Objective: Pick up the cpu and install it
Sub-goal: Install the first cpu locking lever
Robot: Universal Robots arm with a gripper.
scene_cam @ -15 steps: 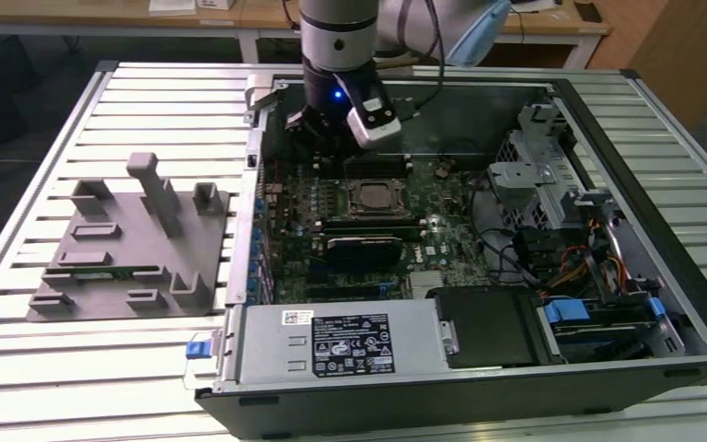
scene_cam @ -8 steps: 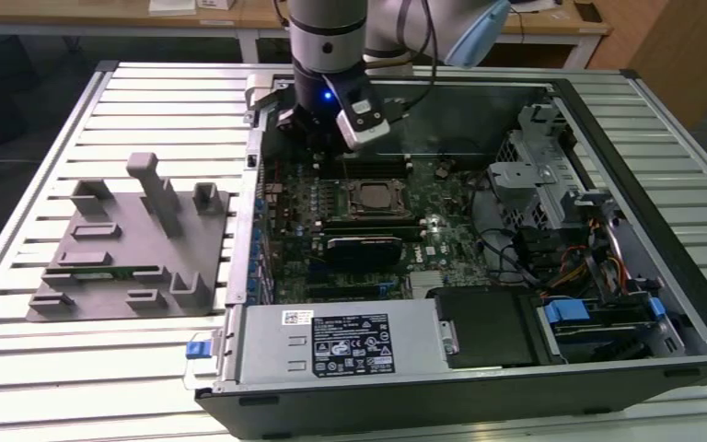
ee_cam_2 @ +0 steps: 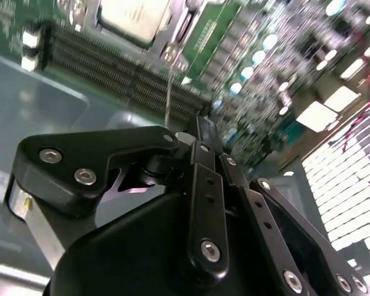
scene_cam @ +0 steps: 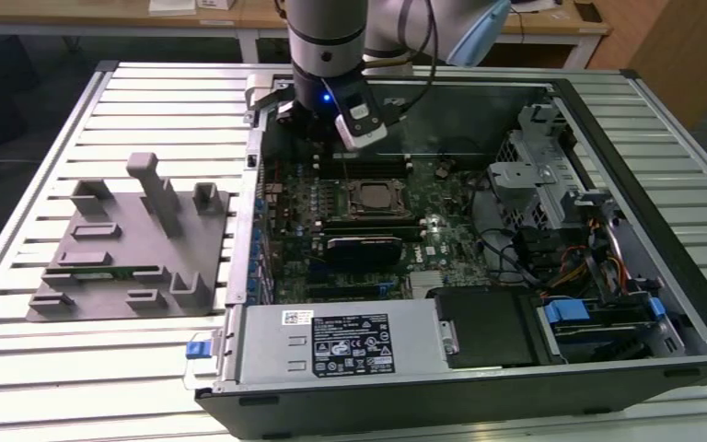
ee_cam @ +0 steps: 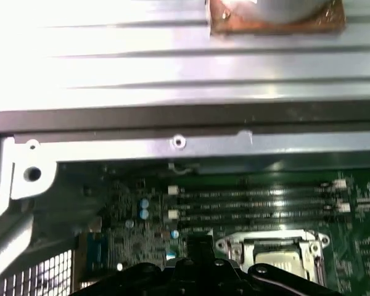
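The cpu lies flat inside the motherboard socket, in the middle of the open computer case. Its pale silver top also appears in the second wrist view and the first wrist view, framed by the socket's metal. My gripper hangs above the memory slots, just behind the socket and clear of the cpu. Its black linkage rises at the first wrist view's edge. In the second wrist view the fingertips come together with nothing between them.
A grey fixture block with a thin green memory stick sits on the slatted table at the exterior view's left. The case holds a power supply, a drive cage and bundled cables. The case wall runs behind the slots.
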